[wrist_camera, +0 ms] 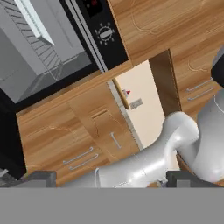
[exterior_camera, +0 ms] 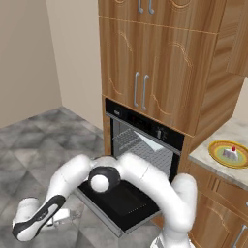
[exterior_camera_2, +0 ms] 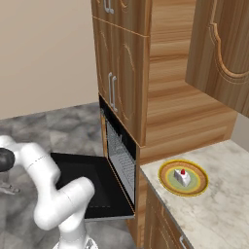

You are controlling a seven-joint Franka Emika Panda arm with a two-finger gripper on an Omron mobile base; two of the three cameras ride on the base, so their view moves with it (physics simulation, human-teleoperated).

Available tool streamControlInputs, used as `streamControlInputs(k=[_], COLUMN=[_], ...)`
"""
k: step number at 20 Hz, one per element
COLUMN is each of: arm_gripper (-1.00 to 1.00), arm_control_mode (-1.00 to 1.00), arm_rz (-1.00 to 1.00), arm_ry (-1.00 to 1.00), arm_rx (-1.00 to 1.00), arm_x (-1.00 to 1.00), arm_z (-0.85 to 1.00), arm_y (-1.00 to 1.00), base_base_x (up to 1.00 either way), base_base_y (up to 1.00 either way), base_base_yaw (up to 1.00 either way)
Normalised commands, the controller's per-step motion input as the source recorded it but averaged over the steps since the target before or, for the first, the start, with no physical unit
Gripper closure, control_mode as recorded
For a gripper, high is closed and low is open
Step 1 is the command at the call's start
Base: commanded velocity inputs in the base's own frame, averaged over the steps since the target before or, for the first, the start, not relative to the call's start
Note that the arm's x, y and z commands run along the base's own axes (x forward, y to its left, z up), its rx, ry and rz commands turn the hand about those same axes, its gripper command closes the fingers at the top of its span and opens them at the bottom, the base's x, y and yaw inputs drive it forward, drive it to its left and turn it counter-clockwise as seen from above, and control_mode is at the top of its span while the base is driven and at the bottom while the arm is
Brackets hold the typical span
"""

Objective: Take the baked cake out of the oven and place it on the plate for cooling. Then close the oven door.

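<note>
The baked cake [exterior_camera: 233, 152] [exterior_camera_2: 182, 177], white with a red top, sits on the plate [exterior_camera: 216, 149] [exterior_camera_2: 168, 171] on the counter right of the oven [exterior_camera: 145, 127] [exterior_camera_2: 103, 116]. The oven door [exterior_camera: 121, 201] [exterior_camera_2: 92, 187] lies dropped open and flat. My gripper [exterior_camera: 67, 216] [wrist_camera: 113, 178] hangs low over the floor, left of the door's outer edge and touching nothing. Its fingertips [wrist_camera: 41, 177] stand wide apart, open and empty. In the hand view, tilted, the plate [wrist_camera: 121, 94] is edge-on with the cake [wrist_camera: 127, 92] on it, and the oven [wrist_camera: 103, 33] cavity is at upper left.
A pale tray [exterior_camera: 150, 142] [wrist_camera: 33, 17] rests on the wire racks inside the oven. Wooden cabinets [exterior_camera: 155, 63] stand above it and drawers [exterior_camera: 218, 218] below the marble counter [exterior_camera: 227, 133] [exterior_camera_2: 219, 204]. Grey tiled floor [exterior_camera: 34, 145] spreads to the left.
</note>
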Motion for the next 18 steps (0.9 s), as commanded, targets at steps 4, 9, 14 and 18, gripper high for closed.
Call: streamControlInputs(k=[4,9,14,18], arm_gripper=[-1.00,-1.00,-1.00,-1.00], arm_control_mode=[-1.00,-1.00,-1.00,-1.00], arm_rz=[-0.16,-0.05,0.00,0.00], arm_ry=[-0.03,-0.01,0.00,0.00], arm_rx=[-0.29,-0.22,-0.09,-0.04], arm_x=[0.00,0.00,0.02,0.19], arm_z=[-0.41,-0.23,-0.23,-0.32], arm_y=[0.04,0.00,0.00,0.00], base_base_x=[0.00,0.00,0.00,0.00], base_base_y=[0.00,0.00,0.00,0.00], base_base_yaw=[0.00,0.00,0.00,0.00])
